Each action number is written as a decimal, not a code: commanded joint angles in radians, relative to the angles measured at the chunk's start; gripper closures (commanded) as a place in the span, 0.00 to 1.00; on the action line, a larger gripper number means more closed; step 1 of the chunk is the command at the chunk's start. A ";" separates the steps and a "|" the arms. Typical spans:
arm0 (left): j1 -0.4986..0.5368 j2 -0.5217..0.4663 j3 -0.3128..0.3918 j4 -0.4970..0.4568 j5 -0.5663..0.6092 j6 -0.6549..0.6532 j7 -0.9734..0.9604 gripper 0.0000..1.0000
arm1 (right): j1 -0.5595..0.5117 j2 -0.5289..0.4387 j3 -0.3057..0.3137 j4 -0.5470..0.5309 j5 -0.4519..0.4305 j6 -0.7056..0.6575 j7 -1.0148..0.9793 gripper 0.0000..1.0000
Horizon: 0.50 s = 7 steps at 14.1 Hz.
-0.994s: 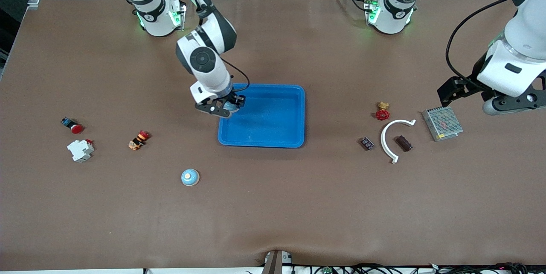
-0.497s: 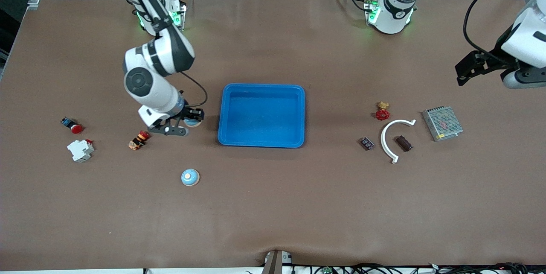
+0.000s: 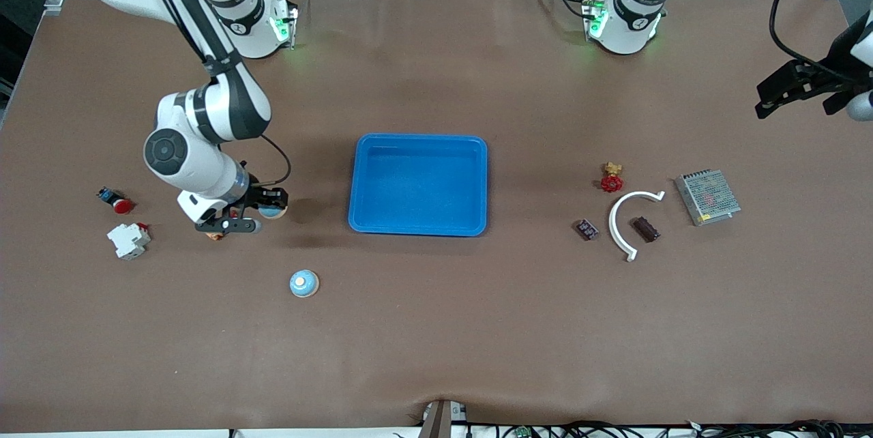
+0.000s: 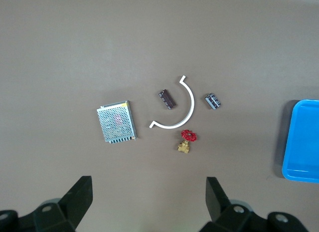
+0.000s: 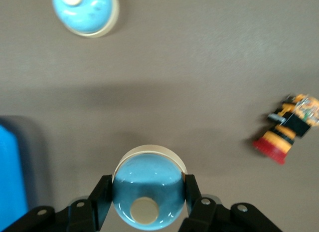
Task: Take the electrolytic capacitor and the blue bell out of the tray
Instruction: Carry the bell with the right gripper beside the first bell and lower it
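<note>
My right gripper [image 3: 264,210] is shut on a light-blue bell [image 3: 275,209] and holds it well above the table, between the blue tray [image 3: 417,227] and an orange-black push button [image 3: 215,235]. In the right wrist view the bell [image 5: 148,192] sits between the fingers [image 5: 102,192]. A second blue bell [image 3: 303,283] stands on the table nearer the front camera; it also shows in the right wrist view [image 5: 85,12]. A dark brown capacitor [image 3: 645,228] lies inside a white curved piece [image 3: 622,223]. My left gripper [image 3: 805,90] is open and empty, high over the left arm's end; the left wrist view shows the capacitor [image 4: 167,99] below it.
A red valve [image 3: 612,179], a small dark part [image 3: 587,228] and a metal mesh box [image 3: 707,197] lie near the capacitor. A red button [image 3: 116,201] and a white breaker [image 3: 128,240] lie at the right arm's end.
My right gripper carried the bell from over the tray's edge toward the right arm's end, now beside the orange-black button. My left gripper moved farther toward the left arm's end.
</note>
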 commanded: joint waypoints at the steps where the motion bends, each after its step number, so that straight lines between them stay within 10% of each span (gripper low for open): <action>1: -0.022 -0.031 0.008 -0.029 -0.018 -0.004 0.012 0.00 | -0.052 0.041 0.022 -0.006 0.023 0.058 -0.080 1.00; 7: -0.019 -0.031 -0.001 -0.028 -0.018 -0.013 0.013 0.00 | -0.074 0.116 0.023 -0.010 0.041 0.161 -0.126 1.00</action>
